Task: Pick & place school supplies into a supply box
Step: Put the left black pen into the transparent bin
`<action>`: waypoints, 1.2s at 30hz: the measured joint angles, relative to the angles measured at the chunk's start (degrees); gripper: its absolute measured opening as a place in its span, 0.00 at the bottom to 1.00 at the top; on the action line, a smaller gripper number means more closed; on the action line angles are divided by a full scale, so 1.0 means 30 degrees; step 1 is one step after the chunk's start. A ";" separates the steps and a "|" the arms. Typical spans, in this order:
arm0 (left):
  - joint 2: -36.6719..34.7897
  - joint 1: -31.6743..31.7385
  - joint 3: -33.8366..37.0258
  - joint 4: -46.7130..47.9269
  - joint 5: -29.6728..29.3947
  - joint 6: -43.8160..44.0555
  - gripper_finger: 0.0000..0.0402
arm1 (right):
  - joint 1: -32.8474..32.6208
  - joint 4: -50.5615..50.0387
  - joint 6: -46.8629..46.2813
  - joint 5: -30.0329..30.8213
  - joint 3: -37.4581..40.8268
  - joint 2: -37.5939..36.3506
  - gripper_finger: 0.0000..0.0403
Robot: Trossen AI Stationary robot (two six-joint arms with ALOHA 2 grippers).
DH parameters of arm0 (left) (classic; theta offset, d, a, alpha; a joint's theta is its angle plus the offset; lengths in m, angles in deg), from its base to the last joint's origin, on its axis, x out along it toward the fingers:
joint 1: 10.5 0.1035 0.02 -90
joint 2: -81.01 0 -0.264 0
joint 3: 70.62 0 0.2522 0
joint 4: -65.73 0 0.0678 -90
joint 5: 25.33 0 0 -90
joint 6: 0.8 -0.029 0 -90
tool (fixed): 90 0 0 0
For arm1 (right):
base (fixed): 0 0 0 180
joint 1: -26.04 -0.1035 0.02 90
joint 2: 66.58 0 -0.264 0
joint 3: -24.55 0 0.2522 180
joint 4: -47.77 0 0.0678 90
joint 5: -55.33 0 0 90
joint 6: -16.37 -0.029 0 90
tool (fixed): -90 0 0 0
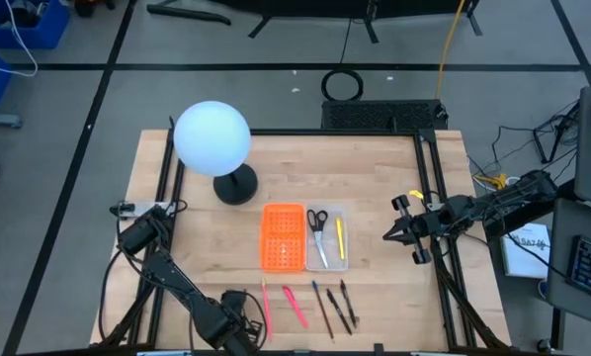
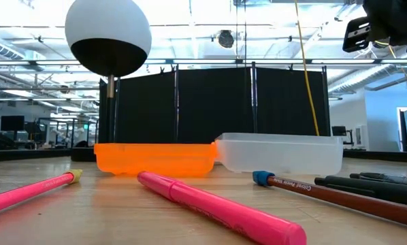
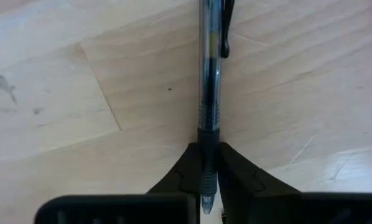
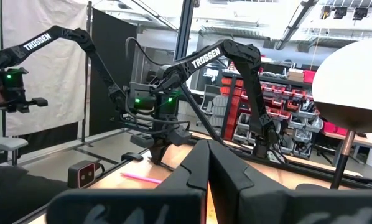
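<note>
My left hand (image 3: 209, 186) was down at the near edge of the wooden tabletop (image 1: 375, 188), fingers clamped on a clear pen (image 3: 209, 93). Right hand (image 1: 406, 233) hovered right of the supply box (image 1: 327, 259), fingers together. Scissors (image 1: 317, 222) sat in the box. The arm (image 4: 236, 59) read "TROSSEN".

**What sits around my workspace**

From overhead I see a white globe lamp (image 1: 211, 137) standing on its round black base (image 1: 235, 186) toward the far left of the wooden counter (image 1: 375, 168). Beyond the counter's far edge a coiled black cable (image 1: 342, 85) lies on the grey floor, and a yellow cord (image 1: 452, 40) runs across it nearby. A keyboard (image 1: 589, 269) shows at the right edge. In the low view, black panels (image 2: 217, 109) stand behind the counter.
</note>
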 joint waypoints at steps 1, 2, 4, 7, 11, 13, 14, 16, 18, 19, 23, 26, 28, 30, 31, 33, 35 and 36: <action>-0.0011 -0.0027 -0.0011 -0.0016 -0.0373 -0.0009 0.08 | 0.0000 0.0000 0.0000 0.0000 -0.0013 0.0007 0.00; -0.0090 -0.0079 -0.0037 -0.0016 -0.0837 -0.0025 0.08 | 0.0000 0.0000 -0.0007 0.0000 -0.0014 0.0001 0.00; -0.0461 -0.0144 -0.0143 0.0050 -0.1770 -0.0076 0.08 | 0.0000 -0.0033 -0.0007 0.0004 -0.0014 0.0007 0.00; -0.0878 -0.0010 -0.0499 0.0556 -0.4806 -0.0093 0.08 | 0.0000 -0.0102 -0.0011 0.0000 -0.0014 0.0007 0.00; -0.2256 0.0275 -0.1686 0.0133 -0.7312 -0.0556 0.08 | 0.0000 -0.0141 -0.0007 0.0002 -0.0014 0.0014 0.00; -0.2529 0.0602 -0.2347 0.0335 -0.7814 -0.1895 0.08 | -0.0006 -0.0146 -0.0007 0.0004 -0.0014 0.0024 0.00; -0.2562 0.0922 -0.2622 0.0451 -0.8147 -0.2665 0.08 | 0.0000 -0.0153 -0.0007 0.0000 -0.0014 0.0029 0.00; -0.2598 0.1813 -0.3429 0.0298 -0.8794 -0.4127 0.08 | -0.0007 -0.0175 -0.0015 0.0000 -0.0014 0.0029 0.00; -0.2763 0.2856 -0.4235 0.0040 -0.8799 -0.5984 0.08 | 0.0000 -0.0295 -0.0009 0.0000 -0.0014 0.0034 0.00; -0.2788 0.3352 -0.4515 -0.0173 -0.8444 -0.7036 0.08 | 0.0000 -0.0337 -0.0015 0.0000 -0.0014 0.0036 0.00; -0.2657 0.5758 -0.4772 -0.2925 -0.6984 -1.1111 0.08 | -0.0007 -0.0350 -0.0007 0.0000 -0.0014 0.0036 0.00; -0.2743 0.7587 -0.4818 -0.4405 -0.5977 -1.3418 0.08 | -0.0003 -0.0408 -0.0010 0.0003 -0.0014 0.0036 0.00; -0.2759 0.8583 -0.4453 -0.4909 -0.4128 -1.4163 0.08 | -0.0002 -0.0461 -0.0007 0.0000 -0.0014 0.0036 0.00; -0.2704 0.9415 -0.3783 -0.5043 -0.2830 -1.4455 0.08 | -0.0001 -0.0600 -0.0007 0.0000 -0.0008 0.0032 0.00; -0.2672 0.9841 -0.3467 -0.5162 -0.2304 -1.4456 0.08 | 0.0000 -0.0650 -0.0007 0.0000 -0.0007 0.0043 0.00; -0.2686 1.0641 -0.2703 -0.5957 -0.1554 -1.4455 0.08 | 0.0000 -0.0738 -0.0007 0.0000 -0.0007 0.0036 0.00; -0.2723 1.1351 -0.1690 -0.7747 -0.0831 -1.4291 0.08 | 0.0000 -0.0863 -0.0007 0.0000 0.0000 0.0036 0.00; -0.2713 1.1639 -0.1200 -0.8621 -0.0462 -1.4121 0.08 | 0.0000 -0.0944 -0.0007 0.0000 0.0008 0.0036 0.00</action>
